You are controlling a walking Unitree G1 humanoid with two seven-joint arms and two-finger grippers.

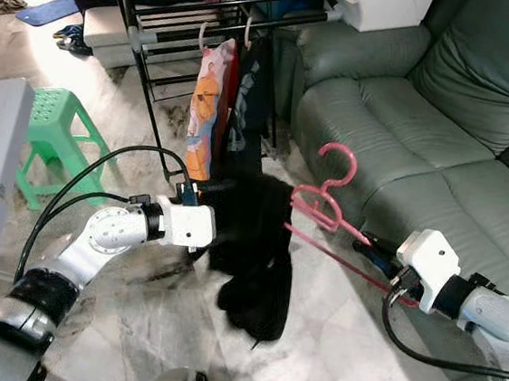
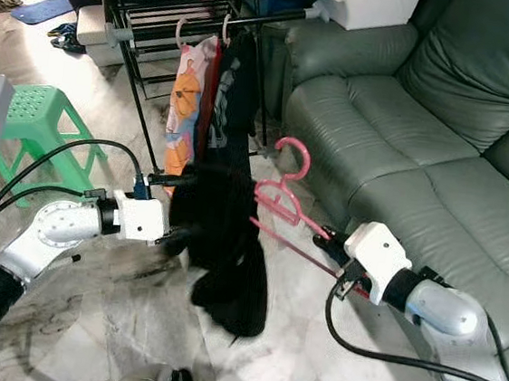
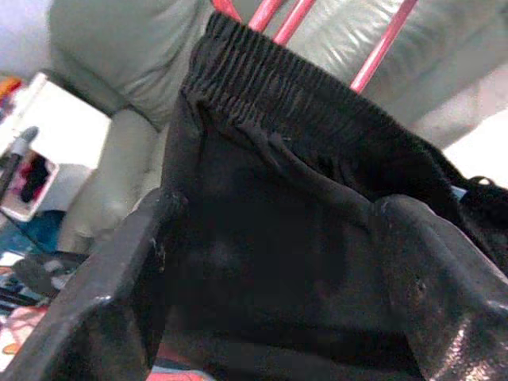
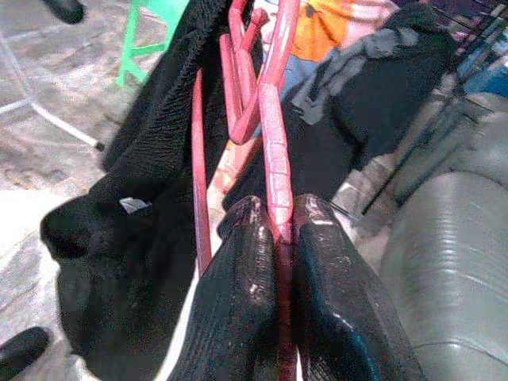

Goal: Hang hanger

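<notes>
Jaws of the right gripper [image 4: 278, 238] clamp the pink hanger [image 1: 326, 203]; left gripper [image 1: 200, 205] jaws are wide open at the black garment [image 1: 252, 254]. The hook points up-left toward the rack [image 1: 210, 8], beyond the left arm.

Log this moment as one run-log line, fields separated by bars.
right gripper: shut on pink hanger | left gripper: open at black garment | clothes rack: ahead, hanger not yet hung

home living room | green sofa [image 1: 443, 128] | clothes rack [image 1: 177, 19] | marble floor [image 1: 131, 323]
</notes>
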